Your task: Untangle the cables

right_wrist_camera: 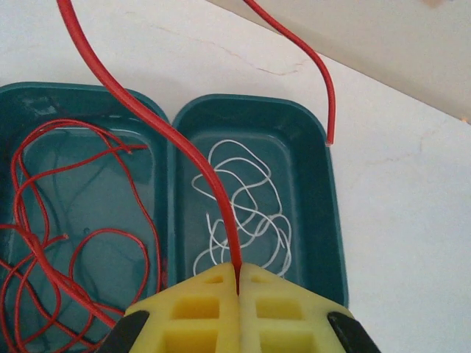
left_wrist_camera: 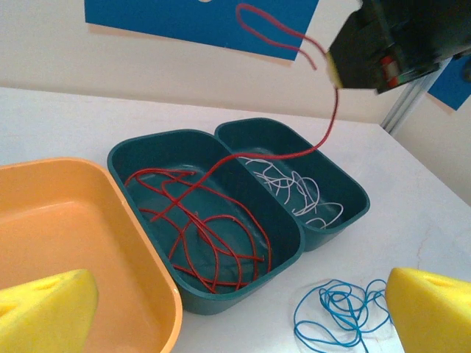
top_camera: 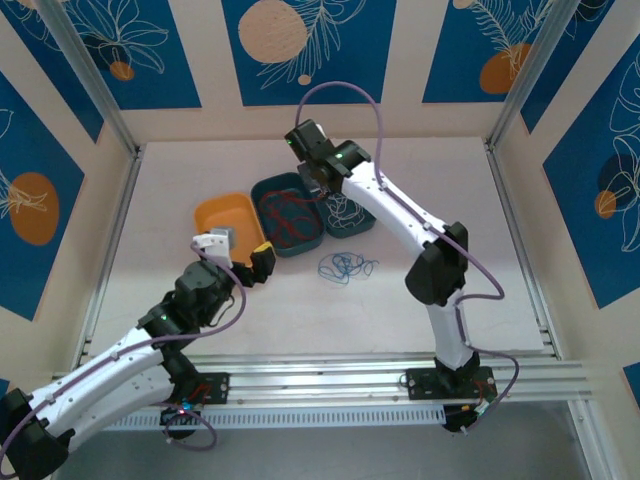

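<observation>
On the surface (top_camera: pixel 450 190), red cables (top_camera: pixel 286 213) are coiled in one teal tray (left_wrist_camera: pixel 118 158), white cables (left_wrist_camera: pixel 292 187) in the next, blue cables (left_wrist_camera: pixel 335 312) loose nearby. One red strand (right_wrist_camera: pixel 182 154) is clamped by the right pincer (right_wrist_camera: pixel 239 283); a slow lift is advised. The left pincer (left_wrist_camera: pixel 235 316) is held wide, empty.

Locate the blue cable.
In the top view, the blue cable lies bunched on the table near the middle, just on the near side of the teal trays.

Robot lab enclosure: aluminium frame rails (top_camera: pixel 330 378), blue patterned wall panels (top_camera: pixel 120 40), white tabletop (top_camera: pixel 450 180).
</observation>
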Tool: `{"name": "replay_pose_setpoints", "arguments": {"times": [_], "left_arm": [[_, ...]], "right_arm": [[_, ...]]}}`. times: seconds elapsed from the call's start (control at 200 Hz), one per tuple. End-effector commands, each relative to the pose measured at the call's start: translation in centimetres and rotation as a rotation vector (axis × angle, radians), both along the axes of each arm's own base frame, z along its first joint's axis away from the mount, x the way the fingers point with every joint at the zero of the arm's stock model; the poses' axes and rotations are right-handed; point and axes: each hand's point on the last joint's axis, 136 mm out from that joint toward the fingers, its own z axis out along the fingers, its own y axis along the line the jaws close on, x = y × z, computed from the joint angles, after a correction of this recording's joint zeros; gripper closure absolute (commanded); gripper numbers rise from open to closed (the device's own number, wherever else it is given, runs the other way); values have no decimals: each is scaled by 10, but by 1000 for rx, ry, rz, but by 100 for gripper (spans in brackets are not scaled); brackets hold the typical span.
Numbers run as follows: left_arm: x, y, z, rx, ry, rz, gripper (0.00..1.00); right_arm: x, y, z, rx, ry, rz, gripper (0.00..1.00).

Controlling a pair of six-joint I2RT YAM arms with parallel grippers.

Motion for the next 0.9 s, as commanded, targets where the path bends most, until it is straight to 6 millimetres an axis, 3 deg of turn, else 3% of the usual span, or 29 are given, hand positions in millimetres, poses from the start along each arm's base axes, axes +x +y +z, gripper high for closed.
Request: {"name": "replay_pose_setpoints", "arguments": {"times": [0.0, 0.22, 0.475, 0.895], "left_arm": [[1, 10, -4, 10, 5, 39, 0], [1, 11, -5, 12, 7, 41, 0], [2, 10, -6, 6, 9, 39, 0], [0, 8, -10, 1, 19, 29, 0]], "right_arm": [[3, 13, -1, -63, -18, 50, 100], [-2, 30, -23, -105, 24, 107, 100], [-27, 41, -50, -90, 154, 190, 100], [-41, 50, -95, -67, 285, 217, 100]]}}
